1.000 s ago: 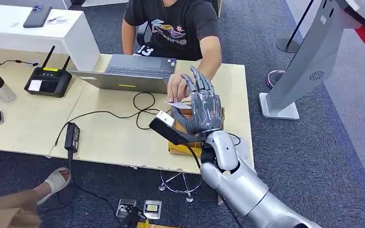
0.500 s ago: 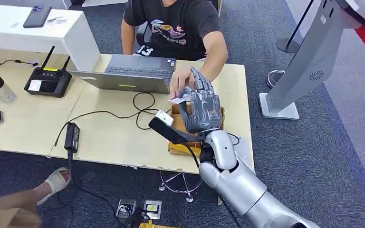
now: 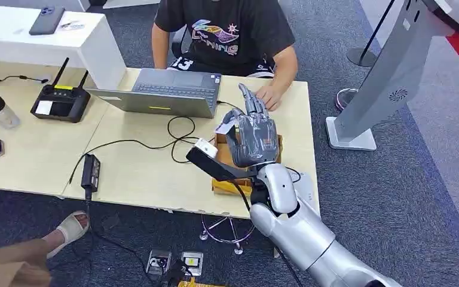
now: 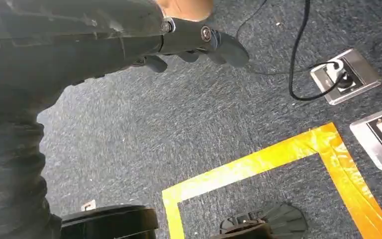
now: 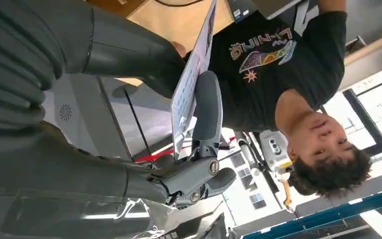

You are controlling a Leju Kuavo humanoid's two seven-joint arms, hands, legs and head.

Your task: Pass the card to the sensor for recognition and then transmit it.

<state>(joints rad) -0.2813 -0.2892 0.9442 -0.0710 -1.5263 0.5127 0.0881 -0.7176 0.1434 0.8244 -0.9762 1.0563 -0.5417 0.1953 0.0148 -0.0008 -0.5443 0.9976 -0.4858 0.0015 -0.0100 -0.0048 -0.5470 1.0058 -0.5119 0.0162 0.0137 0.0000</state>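
Nearest, the left hand (image 4: 189, 42) is hanging low over the grey carpet, its dark fingers open with nothing between them; yellow floor tape (image 4: 258, 159) and a metal floor socket (image 4: 345, 74) are lying on the carpet below it. Further out, the silver right arm is reaching up over the edge of the pale wooden table (image 3: 137, 173), and the right hand (image 3: 254, 134) is pinching the card (image 3: 225, 124) between its thumb and a finger while the other fingers are pointing up and away. In the right wrist view the card (image 5: 191, 84) is standing at a slant, clamped between the thick grey thumb and a darker finger. It is being held in the air above the brown box (image 3: 230, 143) on the table, just beyond the small white sensor (image 3: 206, 147). Beyond that, a person's hand (image 3: 270, 95) is resting on the table, apart from the card, beside the open laptop (image 3: 167, 92). Farther left, a black remote controller is sitting on the table.
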